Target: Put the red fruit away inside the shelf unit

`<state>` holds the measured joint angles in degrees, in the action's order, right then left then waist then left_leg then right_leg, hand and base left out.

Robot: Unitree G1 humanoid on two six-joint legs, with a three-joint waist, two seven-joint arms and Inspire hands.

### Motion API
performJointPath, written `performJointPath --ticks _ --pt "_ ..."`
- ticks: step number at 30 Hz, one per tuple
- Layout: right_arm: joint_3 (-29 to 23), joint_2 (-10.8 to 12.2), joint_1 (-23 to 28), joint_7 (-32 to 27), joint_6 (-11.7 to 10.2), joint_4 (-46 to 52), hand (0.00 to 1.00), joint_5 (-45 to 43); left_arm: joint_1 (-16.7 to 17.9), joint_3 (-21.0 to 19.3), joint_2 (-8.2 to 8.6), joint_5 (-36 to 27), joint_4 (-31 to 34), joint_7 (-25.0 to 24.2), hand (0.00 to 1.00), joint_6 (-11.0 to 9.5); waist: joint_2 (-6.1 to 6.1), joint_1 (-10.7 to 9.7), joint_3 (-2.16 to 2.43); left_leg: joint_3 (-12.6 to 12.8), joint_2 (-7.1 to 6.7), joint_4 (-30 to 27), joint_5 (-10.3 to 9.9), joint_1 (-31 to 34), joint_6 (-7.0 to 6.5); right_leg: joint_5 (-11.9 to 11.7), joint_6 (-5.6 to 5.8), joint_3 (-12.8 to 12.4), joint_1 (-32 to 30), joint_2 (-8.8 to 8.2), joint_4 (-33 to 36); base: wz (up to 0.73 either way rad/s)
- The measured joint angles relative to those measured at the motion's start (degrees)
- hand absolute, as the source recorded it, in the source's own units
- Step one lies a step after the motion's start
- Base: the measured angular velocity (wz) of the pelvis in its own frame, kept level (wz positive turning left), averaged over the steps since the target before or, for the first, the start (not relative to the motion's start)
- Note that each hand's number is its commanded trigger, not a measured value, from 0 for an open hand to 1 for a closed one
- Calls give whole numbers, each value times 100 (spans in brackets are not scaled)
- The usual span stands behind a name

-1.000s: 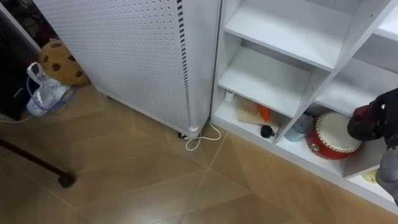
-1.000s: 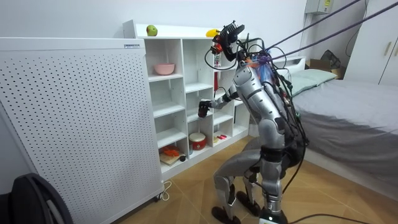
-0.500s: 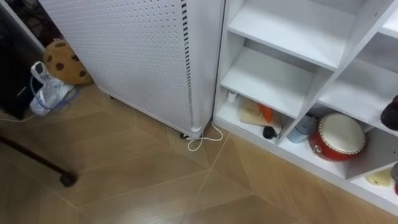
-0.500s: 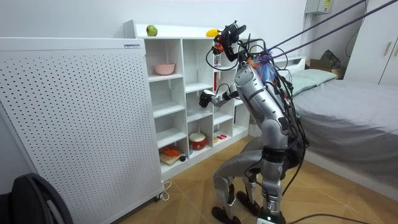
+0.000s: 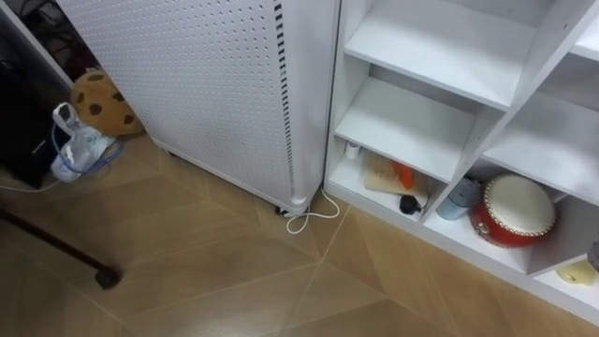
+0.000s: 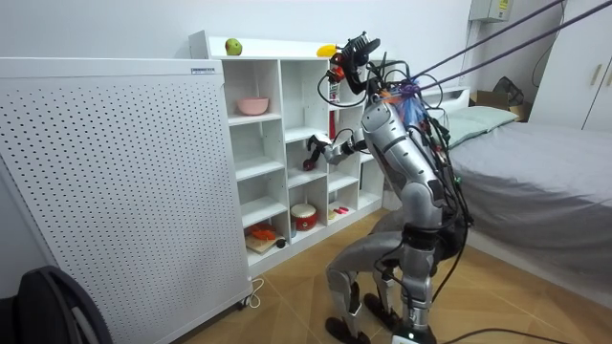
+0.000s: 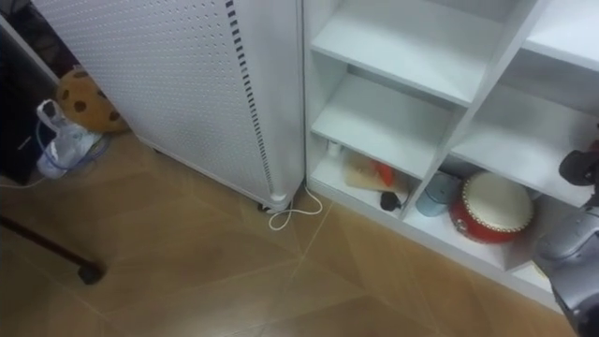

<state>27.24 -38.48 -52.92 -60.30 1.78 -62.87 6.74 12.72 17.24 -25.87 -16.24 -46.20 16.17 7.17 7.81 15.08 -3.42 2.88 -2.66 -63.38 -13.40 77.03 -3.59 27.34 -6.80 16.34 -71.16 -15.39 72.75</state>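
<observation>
The closet (image 5: 412,122) holds a red drum (image 5: 513,208) beside a cup (image 5: 456,197).

Closet (image 5: 412,122) finished in white, panel (image 5: 206,75) white and dotted with fine holes, drum (image 5: 513,208) red-bodied with cream skin, apple (image 6: 232,46) green, banana (image 6: 327,50) yellow, bowl (image 6: 253,105) pink, floor (image 5: 215,271) laid in tan herringbone wood, cushion (image 5: 101,101) brown, dark-spotted.

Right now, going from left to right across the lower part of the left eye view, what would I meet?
Cookie-shaped cushion → white cable loop on the floor → orange item in the bottom compartment → grey-blue cup → red drum → pale yellow item.
</observation>
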Motion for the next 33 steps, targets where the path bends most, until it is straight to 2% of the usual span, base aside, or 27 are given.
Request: performJointPath --ticks 13,17,19,23,25,28,32,33 --pt "3 51 0 -5 17 38 0 154 -4 100 2 -5 3 110 0 0 -21 -45 -3 -9 4 -1 -2 -36 0 11 -19 88 90 -55 -26 0" --pt "2 55 56 -5 -6 35 0 228 -9 315 89 10 -34 108 0 -15 -167 -22 -21 -8 10 111 -12 -235 -18 -1 -2 112 300 -44 -178 0" --pt "3 62 186 -2 -62 38 0 228 -13 324 96 11 -134 74 0 -34 -187 37 -20 -6 18 217 -13 -381 -20 -25 26 130 448 -35 -302 -8" --pt "3 62 618 191 -110 127 0 95 -24 316 103 74 -492 -49 0 -98 -213 93 -21 10 1 505 -14 -865 -15 -46 80 150 917 -15 -609 -3" --pt "-12 59 863 347 -117 131 0 -284 -110 317 115 78 -734 -174 0 -139 -237 84 -22 12 5 657 -19 -1092 -12 -70 124 154 1137 27 -783 -4" --pt "17 8 1471 518 -290 504 0 -1036 -309 317 112 40 -1076 -230 0 -226 -238 92 -21 20 33 896 -25 -1427 2 -118 173 117 1436 139 -1073 -13" --pt "21 -5 2356 880 -659 953 0 -2044 -483 303 117 73 -1458 -369 0 -572 -243 111 -19 105 158 1285 -68 -2093 21 -224 230 91 2041 317 -1574 -21" --pt "20 -3 2622 996 -689 1048 0 -2305 -507 269 117 73 -1552 -419 0 -610 -243 116 -16 103 211 1426 -72 -2270 42 -274 200 119 2254 395 -1781 -20"
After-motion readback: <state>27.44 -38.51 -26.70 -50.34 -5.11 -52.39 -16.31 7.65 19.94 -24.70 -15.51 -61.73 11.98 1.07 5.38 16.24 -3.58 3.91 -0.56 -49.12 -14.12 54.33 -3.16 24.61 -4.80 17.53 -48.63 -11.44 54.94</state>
